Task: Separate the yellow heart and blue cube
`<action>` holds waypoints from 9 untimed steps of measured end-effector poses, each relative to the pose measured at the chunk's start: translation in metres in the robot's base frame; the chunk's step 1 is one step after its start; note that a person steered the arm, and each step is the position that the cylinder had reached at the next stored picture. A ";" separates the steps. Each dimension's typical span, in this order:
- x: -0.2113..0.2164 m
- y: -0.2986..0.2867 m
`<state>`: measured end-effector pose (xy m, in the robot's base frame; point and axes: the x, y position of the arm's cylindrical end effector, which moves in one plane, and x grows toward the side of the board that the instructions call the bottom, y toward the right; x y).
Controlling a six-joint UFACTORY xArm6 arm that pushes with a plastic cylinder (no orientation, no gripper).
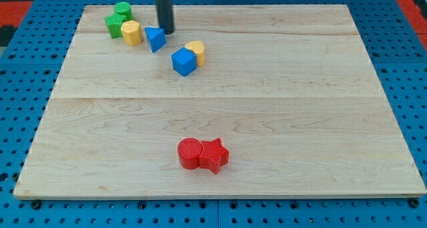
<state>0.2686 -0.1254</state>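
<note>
Yellow heart [196, 51] and blue cube [183, 61]: pair, touching.

Lying on the pale wooden board, upper part, somewhat toward the view's left of centre. Cube turned corner-forward, resting flat, nearer the view's bottom-left. Heart pressed against the cube's far right side, partly hidden behind it, lobed top showing.

Board [267, 108]: pale wood, matt, grain visible, in joined planks. Blue cube [183, 61] and yellow heart [196, 51]: matt, plastic-looking. Red cylinder [189, 153]: smooth top.

blue cube [184, 61] touching yellow heart [196, 51] at its upper right, my tip [166, 31] just beside blue triangle [155, 39]
</note>
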 end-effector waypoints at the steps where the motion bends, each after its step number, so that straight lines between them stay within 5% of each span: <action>1: 0.007 -0.028; 2: 0.057 -0.021; 4: -0.011 -0.042; 7: 0.062 0.054; 9: 0.055 0.086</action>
<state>0.3233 -0.0395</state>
